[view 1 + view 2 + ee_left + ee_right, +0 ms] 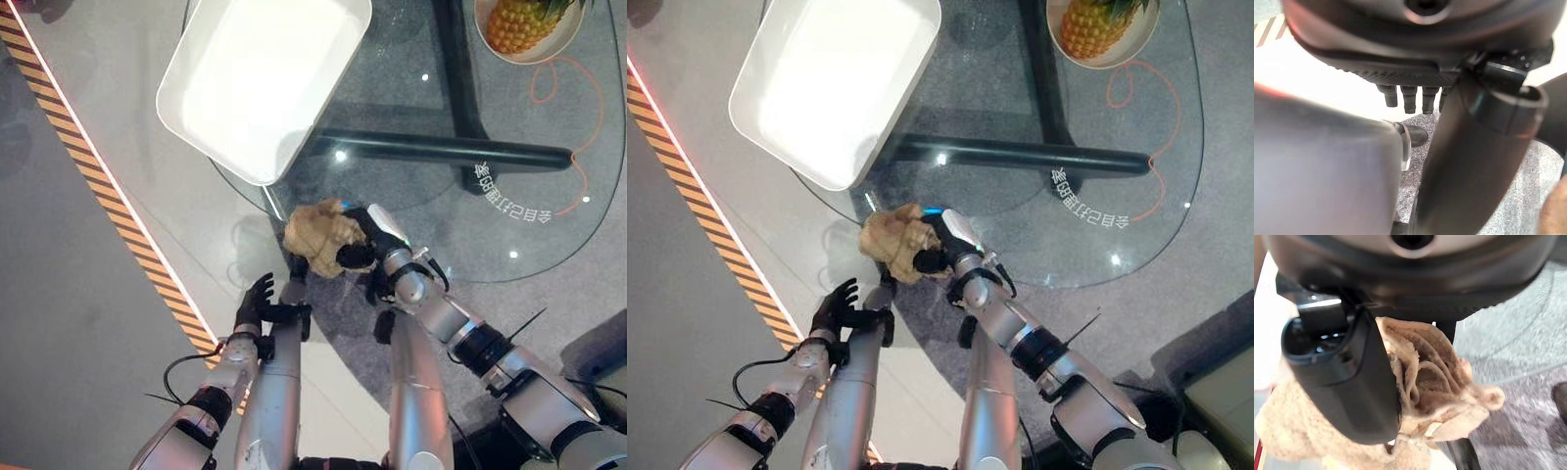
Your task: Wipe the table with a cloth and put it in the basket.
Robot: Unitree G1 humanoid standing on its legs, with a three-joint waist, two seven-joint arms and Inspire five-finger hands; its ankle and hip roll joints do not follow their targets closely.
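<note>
Over rounded glass table [549, 196], right hand [377, 240] clutches crumpled fuzzy tan cloth [318, 235]

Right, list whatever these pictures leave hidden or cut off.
- Crumpled tan cloth: in both eye views the right hand covers part of it; the right wrist view blurs its edges.
- White rectangular basket: the top edge crops it.
- Pineapple in its bowl: likewise cropped.
- Left hand: blurred in the left wrist view.

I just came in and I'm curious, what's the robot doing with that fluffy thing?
The robot's right hand is gripping a bunched tan cloth at the near edge of the glass table. Its left hand hangs open lower down, off the table. A white basket waits at the table's far left, and a pineapple sits at the far right.
</note>
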